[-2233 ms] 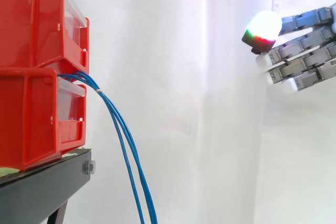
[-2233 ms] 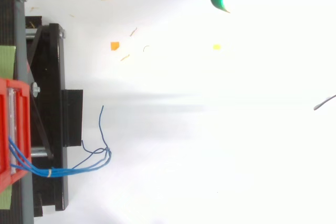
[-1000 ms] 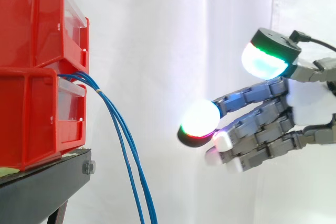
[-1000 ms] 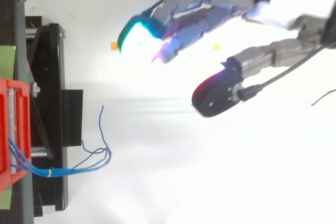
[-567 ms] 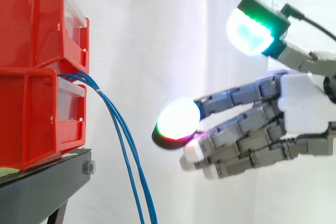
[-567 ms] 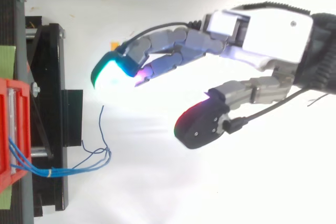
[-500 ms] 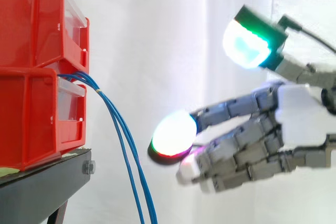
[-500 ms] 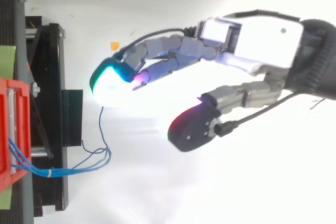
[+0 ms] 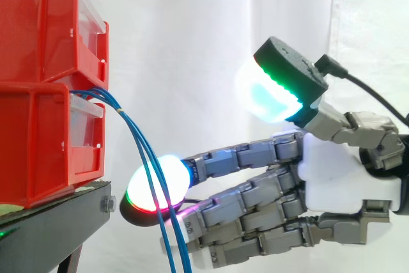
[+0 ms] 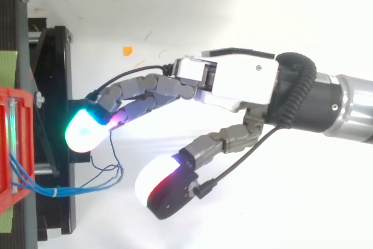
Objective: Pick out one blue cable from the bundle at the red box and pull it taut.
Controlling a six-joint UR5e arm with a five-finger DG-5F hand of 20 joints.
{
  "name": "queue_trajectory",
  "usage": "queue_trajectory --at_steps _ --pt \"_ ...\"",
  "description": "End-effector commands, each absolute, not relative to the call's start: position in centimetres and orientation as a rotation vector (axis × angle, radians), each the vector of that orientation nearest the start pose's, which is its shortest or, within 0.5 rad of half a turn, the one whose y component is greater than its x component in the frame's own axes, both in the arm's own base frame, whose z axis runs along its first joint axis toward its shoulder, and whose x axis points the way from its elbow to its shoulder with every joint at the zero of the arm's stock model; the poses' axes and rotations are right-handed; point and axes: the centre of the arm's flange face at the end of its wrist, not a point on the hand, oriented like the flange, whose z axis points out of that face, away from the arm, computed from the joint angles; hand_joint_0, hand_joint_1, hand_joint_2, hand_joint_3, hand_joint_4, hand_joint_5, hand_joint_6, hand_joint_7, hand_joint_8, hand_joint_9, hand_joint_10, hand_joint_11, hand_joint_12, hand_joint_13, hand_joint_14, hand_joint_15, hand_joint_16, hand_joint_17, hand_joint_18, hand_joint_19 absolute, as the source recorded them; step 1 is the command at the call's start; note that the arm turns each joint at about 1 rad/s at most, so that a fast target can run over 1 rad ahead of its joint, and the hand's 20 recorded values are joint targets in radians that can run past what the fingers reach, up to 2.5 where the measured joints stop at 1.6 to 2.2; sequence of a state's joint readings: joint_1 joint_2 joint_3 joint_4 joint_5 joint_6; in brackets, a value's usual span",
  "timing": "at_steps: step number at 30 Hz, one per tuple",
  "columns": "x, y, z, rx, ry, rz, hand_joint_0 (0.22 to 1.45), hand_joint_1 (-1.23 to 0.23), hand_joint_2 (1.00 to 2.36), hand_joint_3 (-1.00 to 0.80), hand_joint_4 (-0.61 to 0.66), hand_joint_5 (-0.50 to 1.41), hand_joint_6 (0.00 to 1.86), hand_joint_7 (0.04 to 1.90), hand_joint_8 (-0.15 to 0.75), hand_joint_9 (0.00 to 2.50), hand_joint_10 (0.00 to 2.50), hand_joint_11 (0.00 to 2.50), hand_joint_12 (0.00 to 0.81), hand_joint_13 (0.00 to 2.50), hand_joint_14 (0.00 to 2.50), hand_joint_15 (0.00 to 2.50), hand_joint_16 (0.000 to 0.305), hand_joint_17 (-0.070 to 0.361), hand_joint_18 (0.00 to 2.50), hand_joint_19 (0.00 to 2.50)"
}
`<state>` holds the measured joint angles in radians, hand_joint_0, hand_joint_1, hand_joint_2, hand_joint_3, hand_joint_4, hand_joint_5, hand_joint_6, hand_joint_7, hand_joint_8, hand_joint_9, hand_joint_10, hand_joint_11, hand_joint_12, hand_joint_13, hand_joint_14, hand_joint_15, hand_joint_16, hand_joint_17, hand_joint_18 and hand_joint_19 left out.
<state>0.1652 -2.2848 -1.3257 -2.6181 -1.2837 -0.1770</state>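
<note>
Hand (image 10: 245, 83): fingers straight, thumb spread wide, holding nothing; blue cables (image 9: 105, 98) hanging just at its fingertips; red boxes (image 9: 38, 139) stacked beyond, on black stand (image 9: 51, 228).

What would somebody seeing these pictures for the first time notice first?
The big hand at the right stands out, fingers outstretched, with glowing fingertips close to the blue cables. Those hang from two stacked red bins at the left, bright on a black stand against the white curtain.
</note>
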Motion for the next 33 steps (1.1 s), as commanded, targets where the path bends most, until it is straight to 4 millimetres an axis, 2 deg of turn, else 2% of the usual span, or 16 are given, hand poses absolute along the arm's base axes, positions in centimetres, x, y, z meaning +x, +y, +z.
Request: queue_trajectory --at_steps 1,5,21,28,33 --pt "75.4 -3.7 21.1 1.103 1.144 1.037 0.42 -0.69 1.0 -0.5 0.17 -0.17 0.5 0.66 0.25 0.58 0.0 0.13 0.327 0.3 0.0 0.03 0.056 0.125 0.2 0.18" --pt "76.3 -3.6 19.7 1.115 1.147 1.061 0.44 -0.71 1.0 -0.5 0.17 -0.16 0.5 0.67 0.248 0.61 0.01 0.15 0.315 0.32 0.0 0.04 0.053 0.118 0.22 0.2" --pt "76.9 -1.4 20.0 1.117 1.137 1.145 0.5 -0.74 1.0 -0.5 0.17 -0.14 0.5 0.73 0.238 0.7 0.01 0.24 0.301 0.41 0.0 0.1 0.046 0.104 0.34 0.28" --pt "77.4 -1.0 18.7 1.137 1.124 1.178 0.53 -0.74 1.0 -0.47 0.18 -0.14 0.5 0.76 0.237 0.71 0.01 0.25 0.295 0.42 0.0 0.11 0.045 0.101 0.35 0.3" --pt "77.7 -0.5 19.2 1.128 1.11 1.205 0.54 -0.74 1.0 -0.44 0.17 -0.13 0.5 0.77 0.233 0.72 0.01 0.26 0.293 0.43 0.0 0.12 0.044 0.099 0.36 0.32"
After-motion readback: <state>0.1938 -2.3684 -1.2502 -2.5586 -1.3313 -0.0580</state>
